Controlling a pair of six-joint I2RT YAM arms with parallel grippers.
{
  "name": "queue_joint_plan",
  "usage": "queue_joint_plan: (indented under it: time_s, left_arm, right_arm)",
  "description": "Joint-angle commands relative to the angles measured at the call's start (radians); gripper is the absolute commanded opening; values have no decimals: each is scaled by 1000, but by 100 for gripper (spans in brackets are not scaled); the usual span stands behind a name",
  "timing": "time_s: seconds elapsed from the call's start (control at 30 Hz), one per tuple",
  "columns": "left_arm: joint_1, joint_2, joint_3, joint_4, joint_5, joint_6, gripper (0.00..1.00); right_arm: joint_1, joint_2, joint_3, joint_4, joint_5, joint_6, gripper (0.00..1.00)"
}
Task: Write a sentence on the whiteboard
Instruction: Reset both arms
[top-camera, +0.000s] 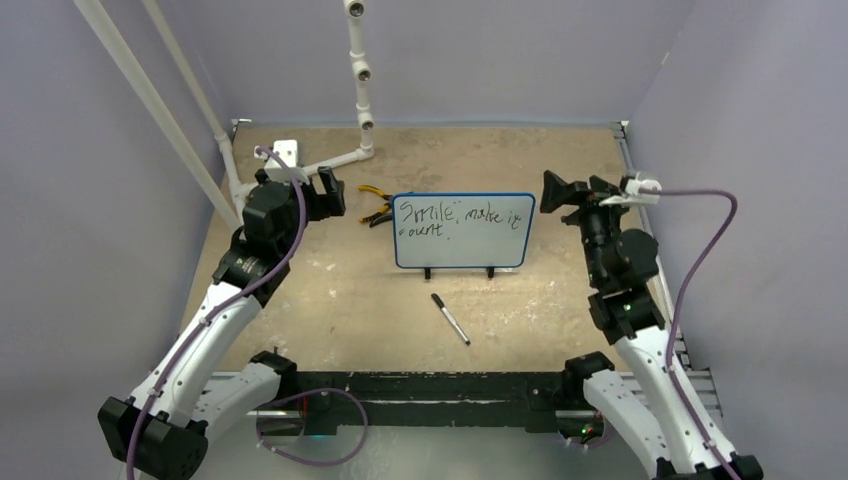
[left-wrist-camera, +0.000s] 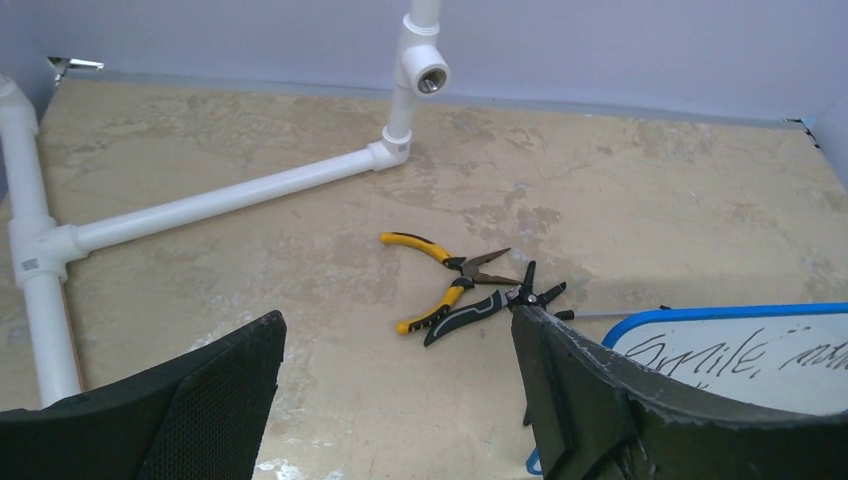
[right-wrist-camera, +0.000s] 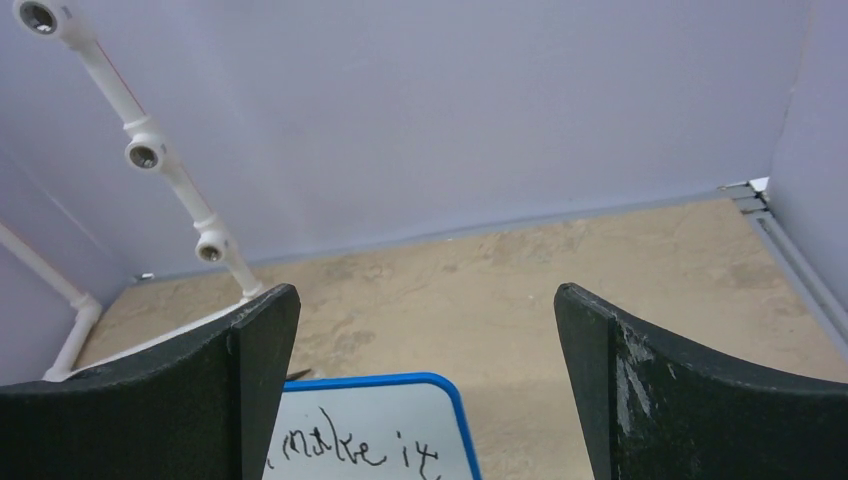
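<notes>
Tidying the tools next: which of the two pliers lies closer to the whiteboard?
The black-handled pliers; they lie just off the corner of the whiteboard, while the yellow-handled pliers sit farther back.

Plain lavender walls (top-camera: 500, 60) enclosed the work area on three sides. The table surface (top-camera: 340, 300) was tan and mottled, with pale scuffed patches. A white PVC pipe frame (top-camera: 358, 70) stood at the far left, one pipe lying flat on the surface. Lighting was even and soft throughout.

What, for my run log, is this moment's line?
whiteboard: upright, sentence written | marker: lying loose | left gripper: open | right gripper: open
</notes>
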Motion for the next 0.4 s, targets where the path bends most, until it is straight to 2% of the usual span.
queue_joint_plan:
  time_s: [0.0,0.37]
  left_arm:
    - [7,-23,-11,25,-65,20,83]
    - [7,-65,-36,37,-116,34,84]
  right_arm:
    - [-3,-77,-136,198,66,-69,98]
    - [-3,-160,-273,318,89,-90,99]
